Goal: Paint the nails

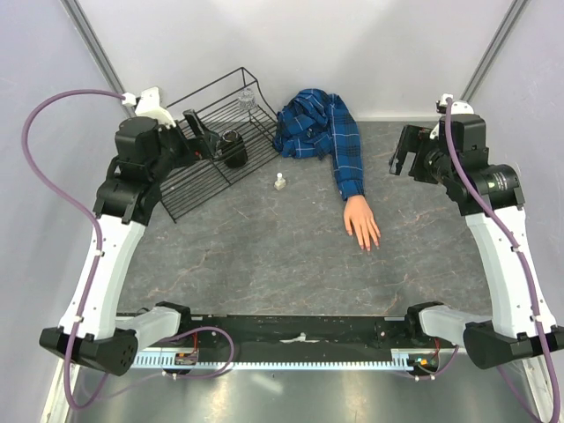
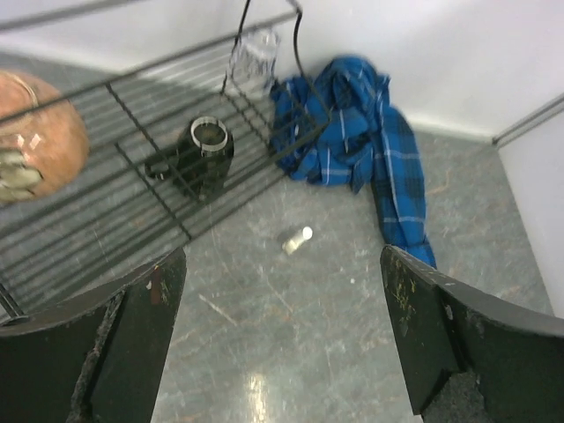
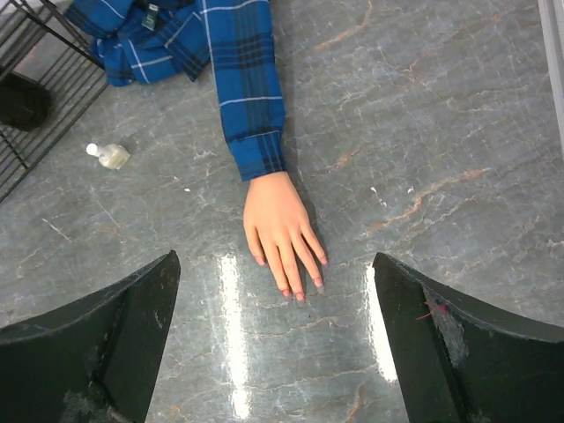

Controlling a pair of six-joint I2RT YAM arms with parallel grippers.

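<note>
Desk (image 1: pixel 264 256): grey marbled top; carries everything listed.
Hand (image 1: pixel 361 225): flesh-coloured mannequin hand, palm down and flat on the desk, right of centre, fingertips pointing towards the arm bases.
Nails (image 3: pixel 298 296): five, pinkish, at the tips of the hand, the nearest part of it. Whether any is already coated cannot be told.
Sleeve (image 1: pixel 350 163): blue plaid; runs from the wrist back to a crumpled heap at the far wall.
Bottle (image 1: pixel 279 181): small, clear, white cap on. It seems upright, alone on bare desk between rack and sleeve, touching neither.
Right fingers (image 3: pixel 88 344): spread wide, holding nothing; raised to the right of the sleeve, camera looking down on the hand.
Left fingers (image 2: pixel 132 335): spread wide, holding nothing; raised over the rack's near edge, aimed towards the bottle.
Rack (image 1: pixel 189 189): black wire, far left of the desk.
Cup (image 1: pixel 233 148): dark, standing on the rack.
Glass (image 1: pixel 248 99): clear, at the rack's far corner.
Step in hand: the opening, by the look of it; bottle capped and untouched, no brush out.
Next move: probably one set of fingers descends on the bottle's body and steadies it while the other turns off the cap. The bottle is small and light, so an off-centre closure could tip it.
</note>
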